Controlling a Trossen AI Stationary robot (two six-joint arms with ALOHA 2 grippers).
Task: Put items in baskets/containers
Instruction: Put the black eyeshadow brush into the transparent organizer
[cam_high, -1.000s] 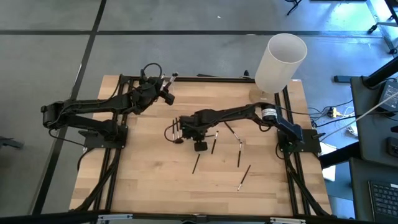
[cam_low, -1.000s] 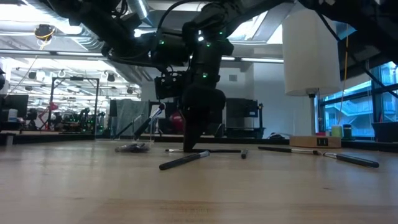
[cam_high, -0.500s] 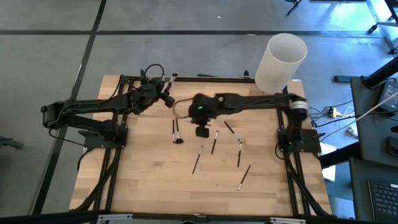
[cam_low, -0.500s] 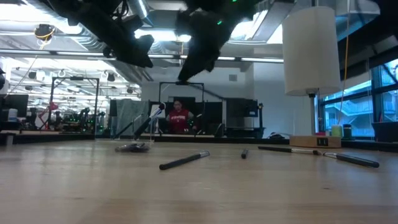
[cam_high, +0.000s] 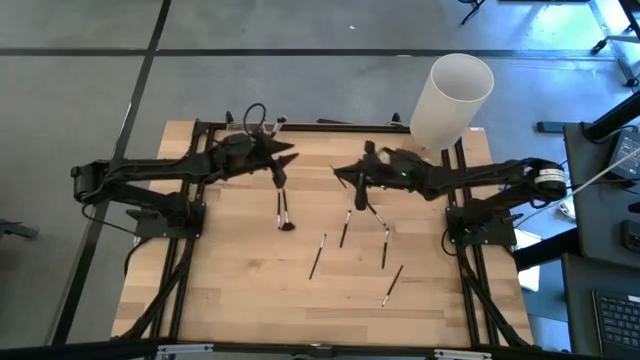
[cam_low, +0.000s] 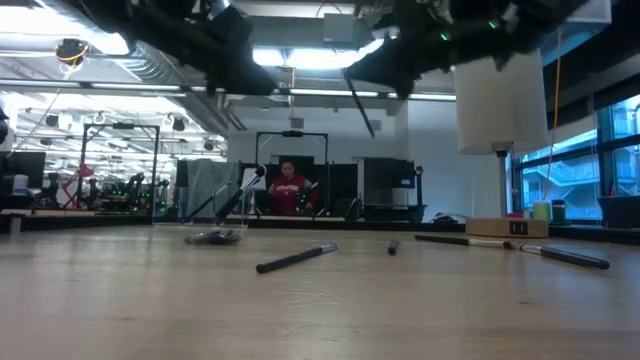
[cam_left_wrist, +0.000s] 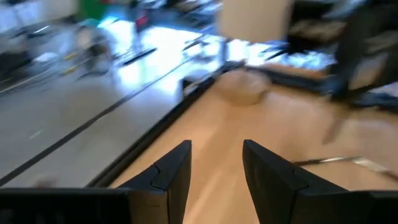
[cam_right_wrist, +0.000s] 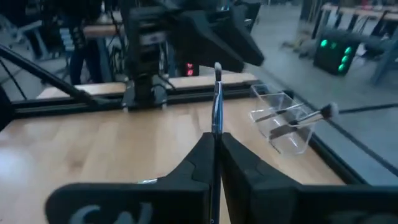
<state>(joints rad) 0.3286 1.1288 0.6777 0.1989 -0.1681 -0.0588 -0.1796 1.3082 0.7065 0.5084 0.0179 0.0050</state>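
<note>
Table (cam_high: 250, 290): seven or so brushes loose mid-board. Left gripper (cam_high: 287, 157) waits just left of centre, fingers wide, empty. Right gripper (cam_high: 350, 176) pinches one brush (cam_right_wrist: 216, 99), raised, probably bound for the clear cup (cam_right_wrist: 281, 117) at the far edge, which seems to hold two already.

You have seven thin dark-handled makeup brushes (cam_high: 317, 256) lying loose on the pale wooden worktop (cam_high: 240, 290), an eighth (cam_right_wrist: 216, 99) pinched in the right pincer (cam_right_wrist: 214, 146), two more in the one clear plastic container (cam_right_wrist: 281, 121), and one tall white cylinder (cam_high: 450, 100).
</note>
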